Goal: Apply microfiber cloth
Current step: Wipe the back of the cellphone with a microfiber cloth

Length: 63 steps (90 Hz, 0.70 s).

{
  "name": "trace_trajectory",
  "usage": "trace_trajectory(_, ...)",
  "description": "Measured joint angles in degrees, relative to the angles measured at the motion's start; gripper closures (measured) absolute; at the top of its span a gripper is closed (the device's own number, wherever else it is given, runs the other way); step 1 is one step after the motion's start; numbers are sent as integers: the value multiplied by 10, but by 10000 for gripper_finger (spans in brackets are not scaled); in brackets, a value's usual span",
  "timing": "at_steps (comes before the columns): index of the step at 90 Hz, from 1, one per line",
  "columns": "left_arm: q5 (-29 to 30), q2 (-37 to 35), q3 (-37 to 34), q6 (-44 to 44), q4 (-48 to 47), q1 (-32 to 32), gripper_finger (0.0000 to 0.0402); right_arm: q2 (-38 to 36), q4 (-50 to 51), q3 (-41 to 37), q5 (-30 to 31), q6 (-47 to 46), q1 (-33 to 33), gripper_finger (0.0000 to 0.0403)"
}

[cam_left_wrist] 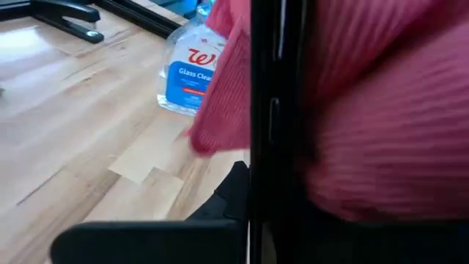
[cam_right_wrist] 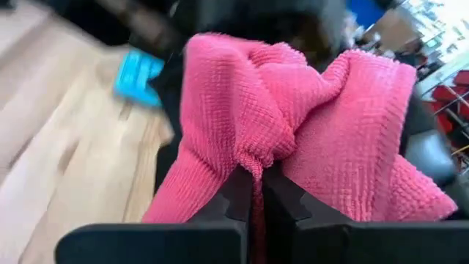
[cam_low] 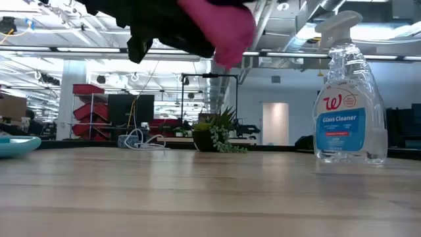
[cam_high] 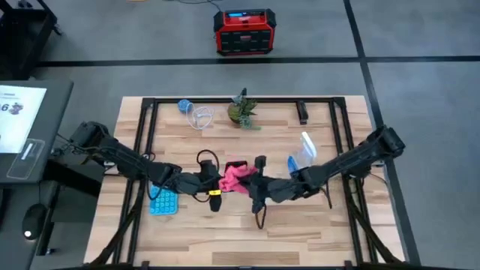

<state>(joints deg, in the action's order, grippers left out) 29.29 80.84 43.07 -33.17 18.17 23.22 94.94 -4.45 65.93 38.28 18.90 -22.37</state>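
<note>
While the cloth is up: progress looks about midway, by my reading.
Cloth: bunched, off the table, held between the two arms at table centre.
Right gripper: fingers closed together, pinching a cloth fold.
Left gripper: against the cloth, holding a thin dark object; finger state unclear.
Done: cloth picked up.
Left: wiping.

Right pincer pinching bunched microfiber cloth; blue tray beyond.
</note>
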Motion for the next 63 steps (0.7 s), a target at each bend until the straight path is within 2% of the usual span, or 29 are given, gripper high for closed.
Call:
trace_trajectory(7, 4, 0, 0, -1, 5, 0, 398, -2, -24, 0, 42, 12, -7, 403)
trace_trajectory(13, 4, -1, 0, -1, 8, 0, 398, -3, -83, -1, 70, 36, -10, 403)
trace_trajectory(20, -2, -1, 0, -1, 8, 1, 398, -5, -134, 9, 67, 55, -9, 403)
trace_trajectory(25, -5, -1, 0, 0, 6, 0, 398, -3, -146, 19, 35, 62, -5, 403)
trace_trajectory(39, -5, -1, 0, 0, 6, 0, 398, 37, -135, 38, -53, 56, 13, 403)
trace_trajectory(50, -1, -1, 0, 0, 1, 1, 398, 67, -99, 59, -49, 64, 19, 403)
trace_trajectory(63, 6, 1, -1, -1, -5, 4, 398, 75, -40, 64, -17, 51, 18, 403)
